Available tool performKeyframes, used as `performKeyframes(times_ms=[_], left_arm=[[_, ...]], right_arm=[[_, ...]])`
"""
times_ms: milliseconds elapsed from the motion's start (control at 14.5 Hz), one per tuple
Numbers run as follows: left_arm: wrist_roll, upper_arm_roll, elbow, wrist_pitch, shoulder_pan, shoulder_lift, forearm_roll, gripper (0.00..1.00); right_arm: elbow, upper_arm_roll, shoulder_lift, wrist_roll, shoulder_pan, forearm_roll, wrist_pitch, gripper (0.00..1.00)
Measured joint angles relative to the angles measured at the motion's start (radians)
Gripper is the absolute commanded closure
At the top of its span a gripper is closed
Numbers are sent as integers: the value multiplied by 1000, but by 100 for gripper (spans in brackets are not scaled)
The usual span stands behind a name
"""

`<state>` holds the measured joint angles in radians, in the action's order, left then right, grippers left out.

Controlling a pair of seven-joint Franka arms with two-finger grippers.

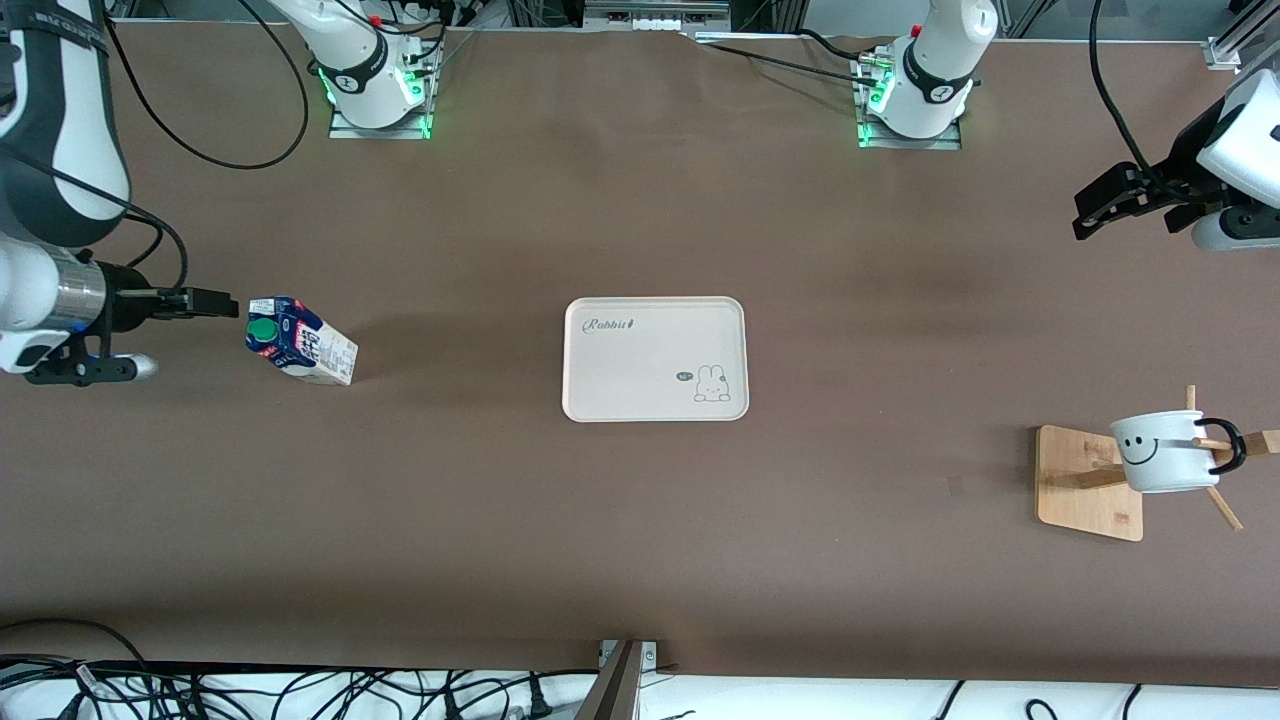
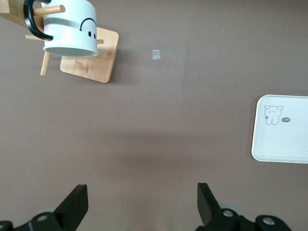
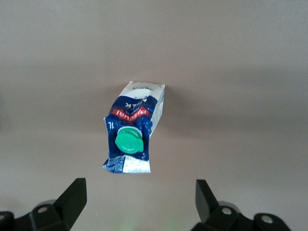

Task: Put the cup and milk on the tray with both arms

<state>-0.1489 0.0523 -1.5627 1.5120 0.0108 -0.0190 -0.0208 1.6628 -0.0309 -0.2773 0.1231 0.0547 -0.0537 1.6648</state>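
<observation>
Front view shows you the tray (image 1: 655, 358) lying flat in the middle of the table (image 1: 640, 540) with nothing on it. The milk (image 1: 300, 341) stands on the table toward the right arm's end, well apart from the tray. Your right gripper (image 1: 205, 302) is still higher than the milk and short of it, not touching it. In the right wrist view its fingers (image 3: 72, 197) are spread wide, with the milk between them but farther out.

The cup (image 1: 1165, 451) hangs on a peg of the wooden rack (image 1: 1090, 483) toward the left arm's end, nearer the front camera than the tray. Your left gripper (image 1: 1100, 205) hangs over bare table, well apart from the cup. Its fingers (image 2: 77, 204) are wide open and hold nothing.
</observation>
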Motion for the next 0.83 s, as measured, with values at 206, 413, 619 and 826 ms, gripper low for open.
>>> performKeyframes(times_ms=[206, 413, 619, 826], left_arm=[[0, -2, -1, 4, 0, 0, 0, 0], [0, -8, -1, 22, -1, 0, 0, 0], [0, -11, -2, 34, -2, 0, 0, 0], [0, -11, -4, 37, -2, 0, 0, 0]], right_arm=[[42, 1, -2, -23, -25, -1, 57, 0], [55, 2, -15, -69, -62, -1, 86, 0], [56, 2, -37, -80, -73, -1, 96, 0], [58, 1, -64, -80, -73, -1, 97, 0]])
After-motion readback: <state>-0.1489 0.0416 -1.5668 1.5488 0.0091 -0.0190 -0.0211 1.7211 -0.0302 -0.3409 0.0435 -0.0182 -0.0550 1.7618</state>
